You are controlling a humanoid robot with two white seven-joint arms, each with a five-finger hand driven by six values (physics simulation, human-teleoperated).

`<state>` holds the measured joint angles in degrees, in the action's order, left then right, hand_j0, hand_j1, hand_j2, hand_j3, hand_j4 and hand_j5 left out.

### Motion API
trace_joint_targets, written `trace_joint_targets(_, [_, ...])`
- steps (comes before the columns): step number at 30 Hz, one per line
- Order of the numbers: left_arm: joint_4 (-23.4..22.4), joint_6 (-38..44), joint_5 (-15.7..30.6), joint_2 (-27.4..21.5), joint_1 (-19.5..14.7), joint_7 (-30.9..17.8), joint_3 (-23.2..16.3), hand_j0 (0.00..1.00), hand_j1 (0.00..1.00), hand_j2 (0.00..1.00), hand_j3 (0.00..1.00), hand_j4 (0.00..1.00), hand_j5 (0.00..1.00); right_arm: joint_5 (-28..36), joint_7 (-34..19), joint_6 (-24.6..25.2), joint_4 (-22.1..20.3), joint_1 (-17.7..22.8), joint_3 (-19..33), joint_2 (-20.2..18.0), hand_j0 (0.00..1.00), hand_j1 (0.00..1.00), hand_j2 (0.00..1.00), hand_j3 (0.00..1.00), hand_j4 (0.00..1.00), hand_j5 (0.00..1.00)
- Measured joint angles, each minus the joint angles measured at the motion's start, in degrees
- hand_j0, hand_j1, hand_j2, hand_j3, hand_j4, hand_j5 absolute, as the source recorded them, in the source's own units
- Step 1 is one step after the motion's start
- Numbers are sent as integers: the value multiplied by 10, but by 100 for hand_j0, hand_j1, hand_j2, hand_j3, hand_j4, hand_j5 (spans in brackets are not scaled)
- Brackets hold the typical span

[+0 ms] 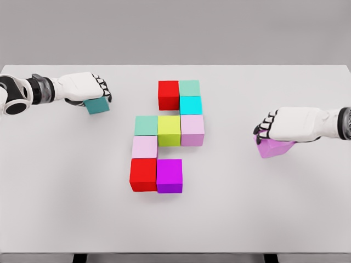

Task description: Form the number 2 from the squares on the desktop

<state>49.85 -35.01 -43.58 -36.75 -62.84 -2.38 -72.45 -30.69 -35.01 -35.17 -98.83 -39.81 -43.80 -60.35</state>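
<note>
i am holding teal cube (97, 106) in left robot hand (88, 89), pink cube (272, 147) in right robot hand (282, 126). half-built 2 (167, 134) sitting mid tabletop (55, 208). next, i think: adding cubes to row ends.

You had a white table (66, 219) filling the view | plain grey wall (175, 27) behind its far edge | dark legs (80, 258) at its near edge.
</note>
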Motion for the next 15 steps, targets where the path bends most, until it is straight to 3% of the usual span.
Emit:
trace_joint_targets(8, [-2, 0, 1, 0, -7, 0, 4, 68, 68, 68, 68, 68, 68, 35, 0, 0, -22, 13, -11, 3, 64, 64, 64, 64, 64, 64])
trace_joint_targets(15, [-21, 0, 1, 16, -17, 0, 6, 68, 68, 68, 68, 68, 68, 49, 0, 0, -23, 30, -13, 37, 64, 64, 64, 64, 64, 64])
